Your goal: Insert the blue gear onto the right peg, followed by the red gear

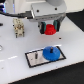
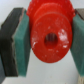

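Note:
The blue gear (image 1: 51, 53) lies on the grey, black-rimmed plate (image 1: 34, 60), on the plate's end toward the exterior view's right. It sits on the right peg. A thin dark pin (image 1: 37, 56) stands bare on the plate's other half. My gripper (image 1: 50, 30) hangs above and behind the plate, shut on the red gear (image 1: 50, 30). In the wrist view the red gear (image 2: 50, 33) fills the middle, its centre hole showing, clamped between the teal pads (image 2: 21, 45) of my gripper (image 2: 50, 37).
A white and tan block (image 1: 19, 27) stands on the white table (image 1: 70, 70) toward the exterior view's left. A dark cable (image 1: 12, 14) runs behind it. The arm's white body (image 1: 45, 10) sits over the gripper.

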